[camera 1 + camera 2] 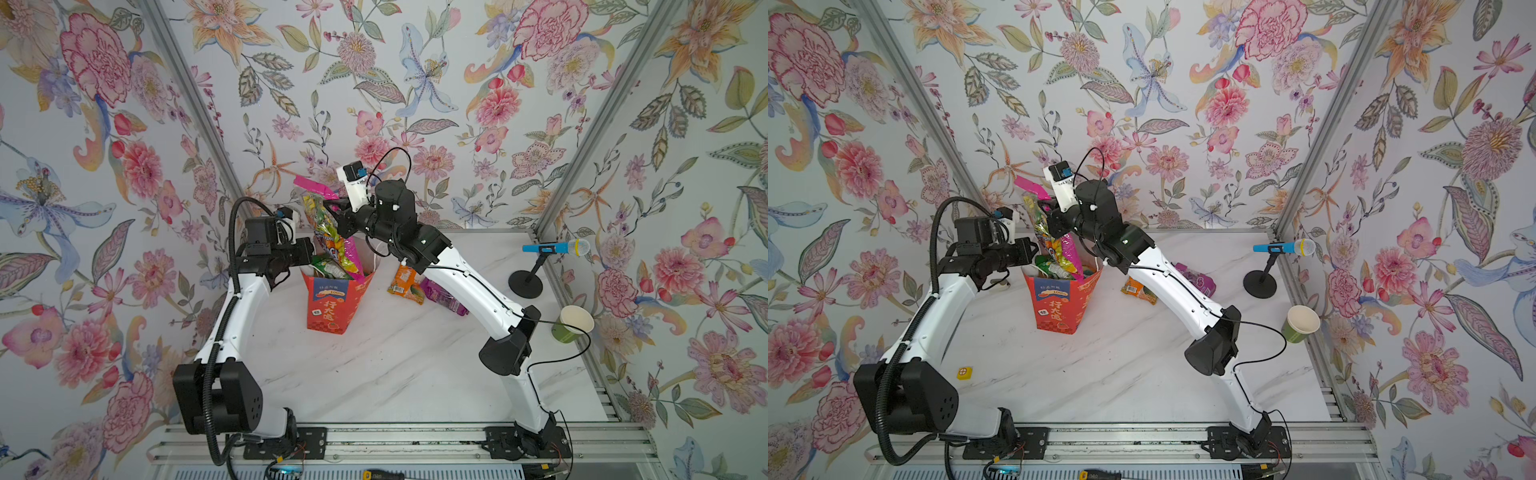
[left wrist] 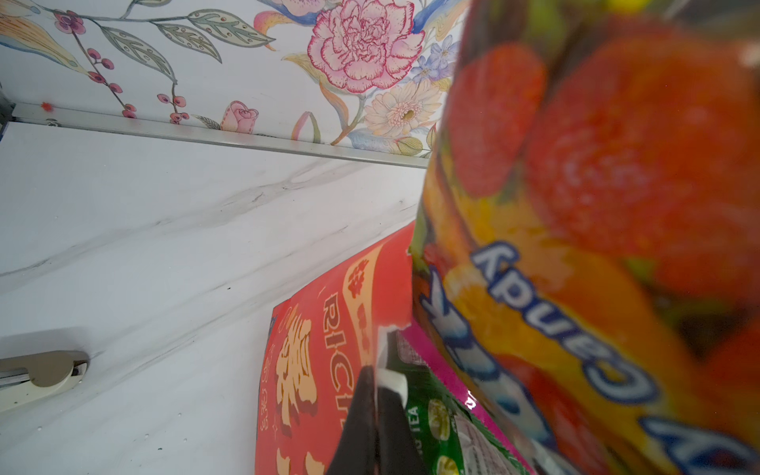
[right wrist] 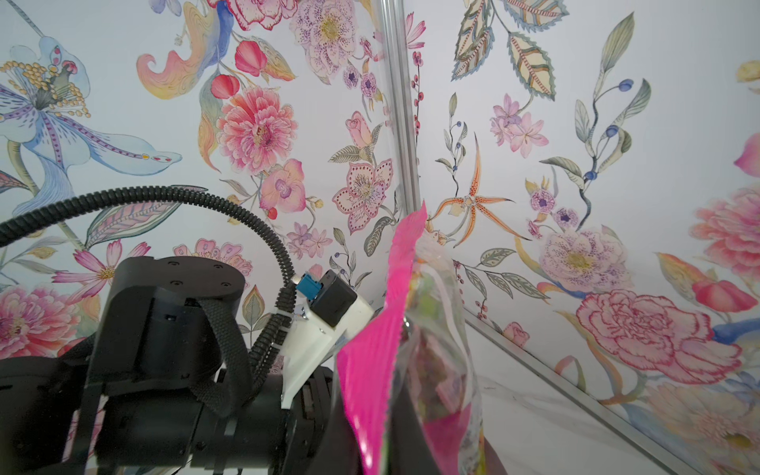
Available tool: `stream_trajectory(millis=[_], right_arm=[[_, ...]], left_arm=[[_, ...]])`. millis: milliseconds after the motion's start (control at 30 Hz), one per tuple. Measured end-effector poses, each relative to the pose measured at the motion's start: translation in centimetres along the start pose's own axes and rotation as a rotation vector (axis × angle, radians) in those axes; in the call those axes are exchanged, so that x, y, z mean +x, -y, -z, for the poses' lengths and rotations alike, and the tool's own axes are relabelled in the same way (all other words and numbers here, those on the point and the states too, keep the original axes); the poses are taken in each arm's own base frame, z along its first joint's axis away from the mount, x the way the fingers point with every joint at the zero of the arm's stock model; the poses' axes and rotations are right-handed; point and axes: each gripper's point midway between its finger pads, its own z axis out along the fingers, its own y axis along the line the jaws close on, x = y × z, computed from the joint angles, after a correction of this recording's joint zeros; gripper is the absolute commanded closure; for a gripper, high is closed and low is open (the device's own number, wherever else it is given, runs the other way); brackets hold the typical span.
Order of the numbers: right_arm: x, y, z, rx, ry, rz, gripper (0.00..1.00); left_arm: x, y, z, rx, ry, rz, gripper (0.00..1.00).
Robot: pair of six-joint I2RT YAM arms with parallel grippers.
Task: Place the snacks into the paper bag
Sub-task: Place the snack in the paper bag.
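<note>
Right end effector [image 1: 332, 208] gripped big pink snack [image 1: 328, 232], half inside paper bag [image 1: 336, 303]. Left end effector [image 2: 380, 370] pinched bag rim. Green snack [image 1: 328, 268] inside. 2 left on desk [image 1: 374, 374] right of bag: orange snack [image 1: 405, 282], purple snack [image 1: 440, 297].

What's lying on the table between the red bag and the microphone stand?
An orange packet nearer the bag, then a purple packet, partly under the right arm. Both top views show them.
</note>
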Motion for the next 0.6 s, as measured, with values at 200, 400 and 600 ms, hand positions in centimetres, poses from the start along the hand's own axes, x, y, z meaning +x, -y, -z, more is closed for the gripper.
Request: stream_trajectory(millis=[200,400,600], right_arm=[[0.5,-0.4,-0.7,-0.019,0.026,0.053,1.00],[1.4,-0.5,-1.5,-0.026,0.048,0.108,1.00],[1.6,-0.4,-1.9,-0.029,0.081,0.156,1.00]], left_arm=[[0.0,0.0,0.0,0.000,0.000,0.000,1.00],[0.0,0.0,0.0,0.000,-0.001,0.000,1.00],[0.0,0.0,0.0,0.000,-0.001,0.001,1.00]])
